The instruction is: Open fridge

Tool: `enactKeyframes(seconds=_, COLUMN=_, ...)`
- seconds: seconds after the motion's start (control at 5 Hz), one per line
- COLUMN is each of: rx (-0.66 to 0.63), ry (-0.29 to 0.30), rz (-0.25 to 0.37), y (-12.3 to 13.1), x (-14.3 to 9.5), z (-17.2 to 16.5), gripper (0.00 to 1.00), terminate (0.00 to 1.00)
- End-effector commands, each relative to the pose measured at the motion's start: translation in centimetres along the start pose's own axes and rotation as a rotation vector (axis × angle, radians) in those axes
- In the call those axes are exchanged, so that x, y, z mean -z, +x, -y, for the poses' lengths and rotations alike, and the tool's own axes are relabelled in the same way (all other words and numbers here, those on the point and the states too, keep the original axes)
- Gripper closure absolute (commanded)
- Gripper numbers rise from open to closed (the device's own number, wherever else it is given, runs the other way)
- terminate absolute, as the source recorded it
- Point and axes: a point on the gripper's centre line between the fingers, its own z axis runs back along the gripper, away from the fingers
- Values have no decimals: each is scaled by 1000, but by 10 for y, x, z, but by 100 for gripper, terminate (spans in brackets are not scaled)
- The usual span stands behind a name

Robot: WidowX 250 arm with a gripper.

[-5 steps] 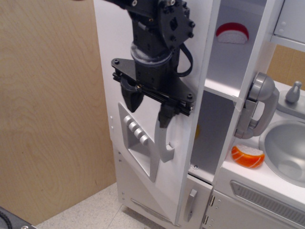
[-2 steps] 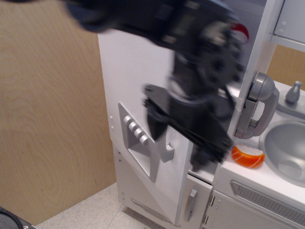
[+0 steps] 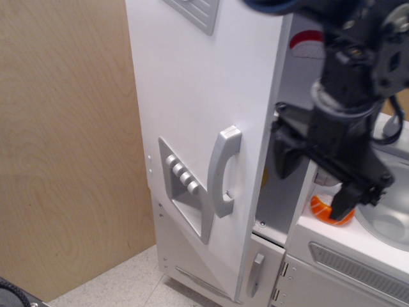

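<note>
The tall white fridge door (image 3: pixel 192 96) stands swung open, its edge away from the cabinet, and the shelved inside (image 3: pixel 281 185) shows behind it. Its silver-grey vertical handle (image 3: pixel 223 173) and the grey dispenser panel (image 3: pixel 185 192) with its buttons are fully in view. My black gripper (image 3: pixel 313 182) hangs to the right of the door, in front of the fridge opening and clear of the handle. Its two fingers are spread apart with nothing held between them.
A red-and-white toy (image 3: pixel 307 41) sits on the upper fridge shelf. An orange toy (image 3: pixel 329 214) lies on the counter beside the sink (image 3: pixel 390 217). Below are a small door with a short grey handle (image 3: pixel 257 275) and a vent grille (image 3: pixel 358 272). A wooden wall (image 3: pixel 64 160) is at the left.
My gripper left the fridge handle and moved right and down, away from the door. The door has stayed open and the handle now shows in full.
</note>
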Motion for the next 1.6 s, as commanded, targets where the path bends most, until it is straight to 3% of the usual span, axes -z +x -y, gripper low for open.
enactKeyframes(seconds=0.0, rx=-37, ry=5, rz=73, y=24, x=-19, z=-11, gripper=0, terminate=0)
enactKeyframes(seconds=0.2, rx=-59, ry=52, rz=56, y=20, x=-20, z=-24, gripper=0, terminate=0)
enactKeyframes(seconds=0.4, rx=-67, ry=61, rz=42, y=10, x=-25, z=-29, gripper=0, terminate=0)
enactKeyframes(seconds=1.0, rx=-90, ry=65, rz=28, y=-57, x=-42, z=-65, gripper=0, terminate=0)
enactKeyframes(seconds=1.4, rx=-197, ry=103, rz=60, y=-88, x=-43, z=-122, gripper=0, terminate=0)
